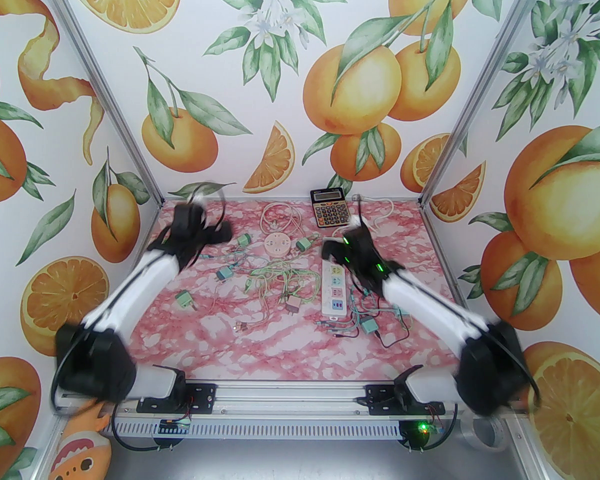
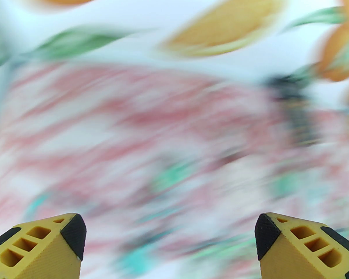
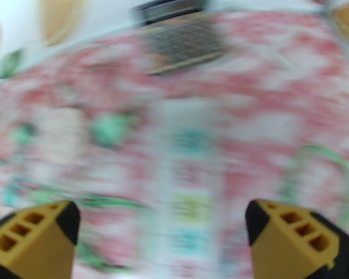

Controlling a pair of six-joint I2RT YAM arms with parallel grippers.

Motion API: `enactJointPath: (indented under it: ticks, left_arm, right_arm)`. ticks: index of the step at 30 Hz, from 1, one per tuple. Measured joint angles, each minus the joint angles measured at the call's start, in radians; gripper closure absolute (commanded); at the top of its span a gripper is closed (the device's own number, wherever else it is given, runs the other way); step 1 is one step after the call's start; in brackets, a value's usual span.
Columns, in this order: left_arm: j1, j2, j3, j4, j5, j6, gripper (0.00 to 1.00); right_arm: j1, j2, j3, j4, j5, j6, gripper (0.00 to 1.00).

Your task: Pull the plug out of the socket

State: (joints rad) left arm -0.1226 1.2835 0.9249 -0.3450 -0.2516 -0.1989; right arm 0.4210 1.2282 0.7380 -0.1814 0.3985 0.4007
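Left wrist camera first: the left gripper point(image 2: 170, 228) has its yellow, black-tipped fingers point(image 2: 72, 231) spread wide with nothing between them. The pink marble table point(image 2: 104, 126) beneath is just a blur.

Over to the top external view, sweeping across. The left arm point(image 1: 145, 278) reaches out to ten o'clock on the table, its black head badly smeared. Green plugs point(image 1: 184, 299) lie loose on the marble from nine o'clock round to eleven, none of them touching a socket. At twelve o'clock sits the round pink socket point(image 1: 276, 244), with a coiled white cable point(image 1: 280, 216) just beyond it and a tangle of green cables point(image 1: 275, 278) at dead centre. The calculator point(image 1: 330, 207) stands at one o'clock, up against the back wall.

At three o'clock from centre lies the white power strip point(image 1: 334, 293), running lengthwise toward the bases. The right arm point(image 1: 430, 313) covers its far end, so whether a plug sits in there I cannot tell. One more green plug rests at four o'clock, just beside the strip among dark wires.

Right wrist camera: the right gripper point(image 3: 163, 216) is splayed fully apart and holding nothing. The strip runs from six to twelve o'clock between the fingertips, heavily blurred.
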Motion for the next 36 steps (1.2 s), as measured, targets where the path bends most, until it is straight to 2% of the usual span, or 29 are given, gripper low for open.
enactJointPath:
  ticks: [3,5,9,14,20,26,36]
  left_arm:
    - [0.056,-0.031,-0.163,0.129,-0.09,0.067,0.0]
    - [0.09,0.0,-0.22,0.213,-0.092,0.086,0.0]
    - [0.137,0.122,-0.279,0.427,-0.081,0.128,0.0]
    - [0.138,0.241,-0.349,0.716,-0.017,0.159,0.0]
    - [0.136,0.295,-0.385,0.919,0.107,0.21,0.0]
    - [0.121,0.338,-0.467,1.15,0.224,0.277,0.0]
    - [0.115,0.358,-0.493,1.238,0.251,0.304,0.0]
  right_arm:
    - [-0.072,-0.052,-0.163,0.133,0.127,-0.093,0.0]
    - [-0.114,-0.044,-0.232,0.218,0.172,-0.14,0.0]
    - [-0.185,0.024,-0.369,0.512,0.199,-0.235,0.0]
    - [-0.22,0.157,-0.396,0.787,0.131,-0.317,0.0]
    - [-0.259,0.304,-0.398,1.062,-0.036,-0.357,0.0]
    - [-0.283,0.324,-0.401,1.11,-0.103,-0.36,0.0]
    - [-0.285,0.324,-0.397,1.126,-0.103,-0.357,0.0]
